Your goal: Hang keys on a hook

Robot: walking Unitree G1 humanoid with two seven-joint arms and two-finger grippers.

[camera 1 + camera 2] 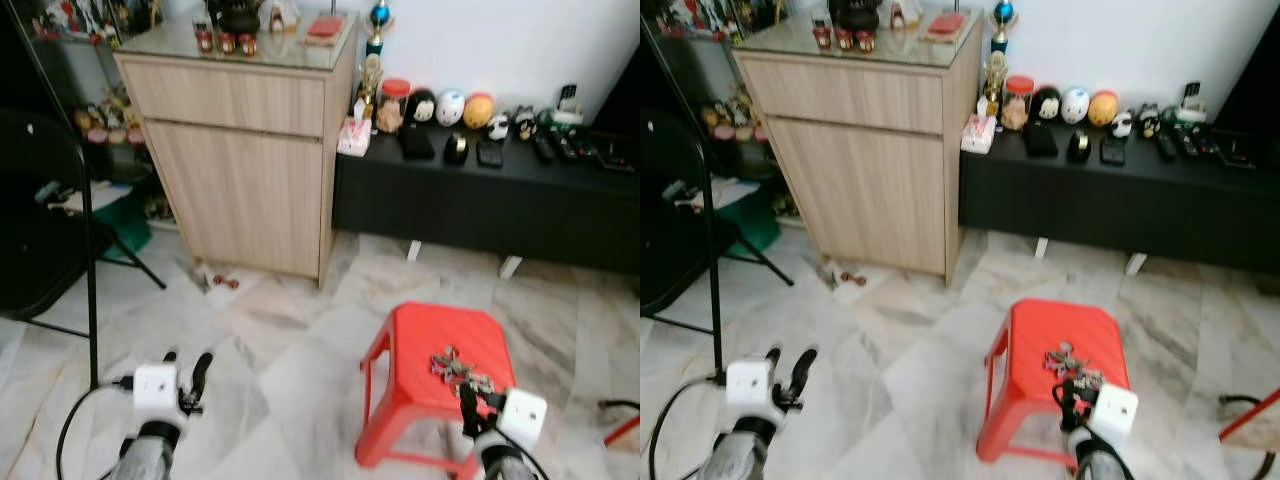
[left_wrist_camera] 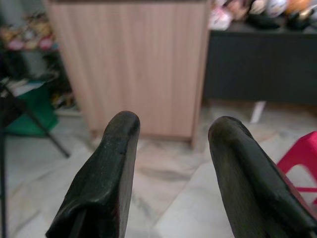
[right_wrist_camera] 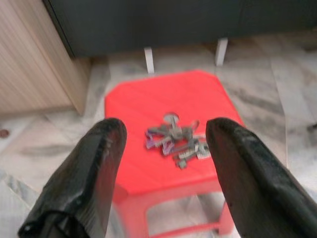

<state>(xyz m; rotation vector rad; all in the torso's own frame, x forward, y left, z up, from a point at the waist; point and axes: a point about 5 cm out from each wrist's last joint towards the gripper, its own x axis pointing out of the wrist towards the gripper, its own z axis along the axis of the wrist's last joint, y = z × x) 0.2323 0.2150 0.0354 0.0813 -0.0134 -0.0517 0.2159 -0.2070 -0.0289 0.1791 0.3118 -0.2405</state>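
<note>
Red plastic stool [image 1: 420,345] stands on the marble floor [image 1: 290,350], and the keys [image 3: 176,140] lie in a loose bunch on its seat, toward the near right side. Right gripper [image 3: 166,144] hovers just above and short of them, jaws spread wide and holding nothing. Left gripper [image 2: 173,148] hangs over bare floor well to the left, jaws open and empty, facing a wooden cabinet [image 1: 245,150].

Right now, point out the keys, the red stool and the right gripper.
keys [image 3: 176,141], right wrist view, middle of the bunch.
red stool [image 1: 415,345], left eye view, bare seat top.
right gripper [image 3: 163,148], right wrist view, midway between its open fingertips.
</note>
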